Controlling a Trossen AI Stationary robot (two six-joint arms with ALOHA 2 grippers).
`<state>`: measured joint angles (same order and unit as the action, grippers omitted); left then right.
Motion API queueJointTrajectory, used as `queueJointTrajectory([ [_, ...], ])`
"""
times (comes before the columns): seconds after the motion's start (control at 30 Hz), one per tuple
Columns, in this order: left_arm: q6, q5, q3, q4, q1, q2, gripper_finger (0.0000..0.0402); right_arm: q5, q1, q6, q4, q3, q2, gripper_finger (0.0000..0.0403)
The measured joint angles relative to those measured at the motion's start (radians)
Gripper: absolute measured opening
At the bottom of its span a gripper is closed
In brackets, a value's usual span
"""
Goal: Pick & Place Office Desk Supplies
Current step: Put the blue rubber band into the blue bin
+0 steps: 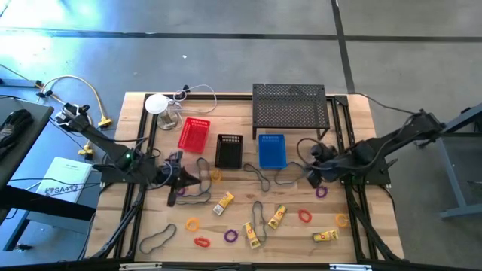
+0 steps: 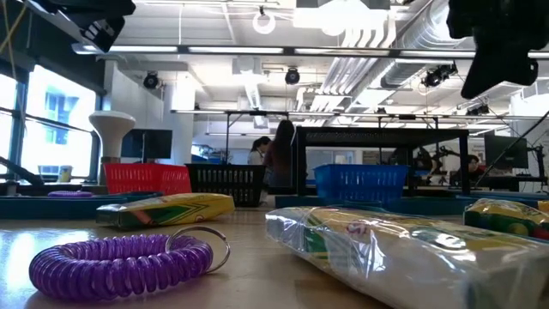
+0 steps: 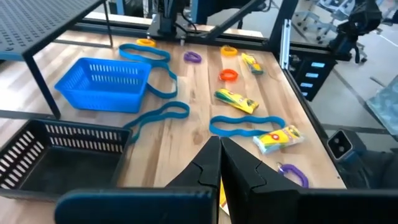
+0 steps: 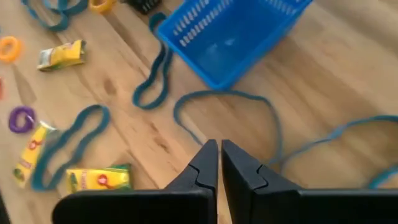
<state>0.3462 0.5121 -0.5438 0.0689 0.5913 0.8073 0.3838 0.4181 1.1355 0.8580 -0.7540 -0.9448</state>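
Office supplies lie loose on the wooden table: yellow packets (image 1: pixel 224 203) (image 1: pixel 276 217) (image 1: pixel 325 236), small rings such as a purple one (image 1: pixel 230 235), a red one (image 1: pixel 201 242) and an orange one (image 1: pixel 304 216), and dark band loops (image 1: pixel 157 239) (image 1: pixel 260 178). My left gripper (image 1: pixel 197 183) hangs shut above the table's left middle, near the black basket (image 1: pixel 229 150); its wrist view shows the fingers (image 3: pixel 211 165) closed on nothing. My right gripper (image 1: pixel 311 176) hangs shut beside the blue basket (image 1: pixel 272 150), above a band loop (image 4: pixel 227 118), tilted downward and clear of it.
Red (image 1: pixel 194 134), black and blue baskets stand in a row mid-table. A black mesh shelf (image 1: pixel 290 105) stands behind them and a white round object (image 1: pixel 157 104) with a cable at the far left. In the low view, a purple coil ring (image 2: pixel 120 262) and packets (image 2: pixel 403 249) lie near the front edge.
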Motion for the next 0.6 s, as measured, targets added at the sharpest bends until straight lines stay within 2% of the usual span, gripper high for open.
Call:
queueJointTrajectory([
  [0.27,-0.05,-0.018,0.0,-0.001,0.0,0.023,0.0,-0.026,-0.013,-0.071,-0.249,0.0,-0.114,0.0008],
  [0.4,-0.05,-0.024,0.0,0.0,0.0,0.028,0.0,-0.037,-0.014,-0.151,-0.295,0.0,-0.173,0.0008],
  [0.6,-0.05,-0.023,0.0,-0.001,0.0,0.028,0.0,-0.308,-0.013,-0.123,-0.325,0.0,-0.269,0.0008],
])
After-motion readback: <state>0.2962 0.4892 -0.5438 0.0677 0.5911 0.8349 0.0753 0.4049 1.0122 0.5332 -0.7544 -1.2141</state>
